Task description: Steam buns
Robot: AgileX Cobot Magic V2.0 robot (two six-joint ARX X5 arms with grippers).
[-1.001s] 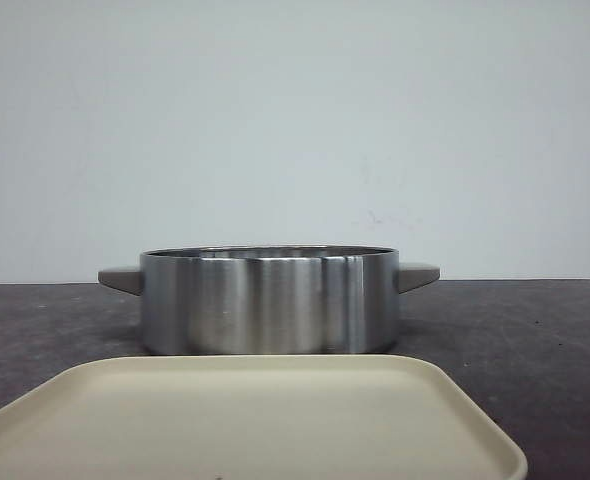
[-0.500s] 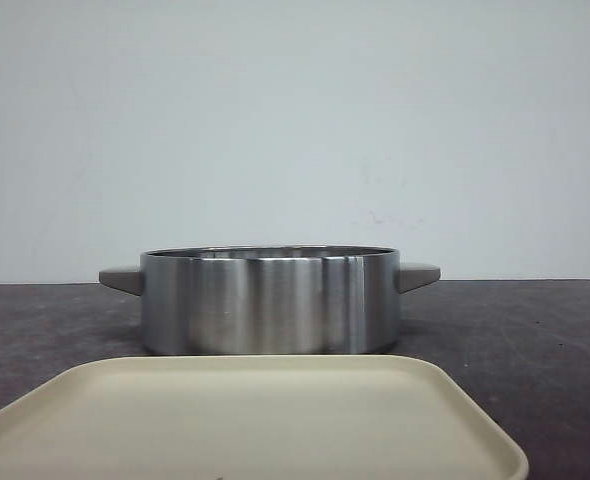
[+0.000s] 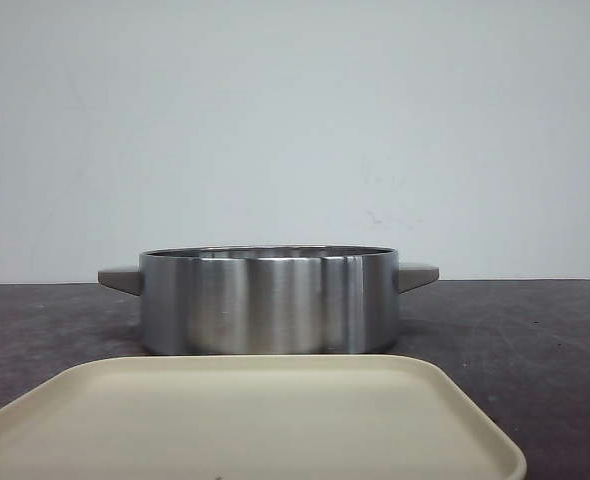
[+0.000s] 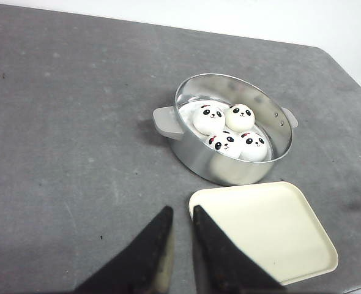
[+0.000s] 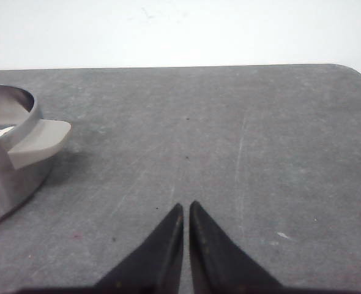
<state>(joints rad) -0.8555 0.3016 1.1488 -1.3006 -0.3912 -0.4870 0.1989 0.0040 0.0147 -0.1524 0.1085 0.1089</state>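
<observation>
sitting together inside the steel pot (image 4: 232,138), all four buns (image 4: 230,130) look loaded, so the placing seems done. the cream tray (image 4: 272,229) just beside the pot lies bare. the left gripper (image 4: 182,215) and right gripper (image 5: 186,209) both hang nearly closed on nothing; no lid shows.

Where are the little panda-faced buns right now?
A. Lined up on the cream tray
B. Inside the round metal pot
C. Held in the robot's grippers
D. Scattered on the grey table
B: the left wrist view shows all four buns sitting together inside the metal pot, while the cream tray beside it is bare.
</observation>
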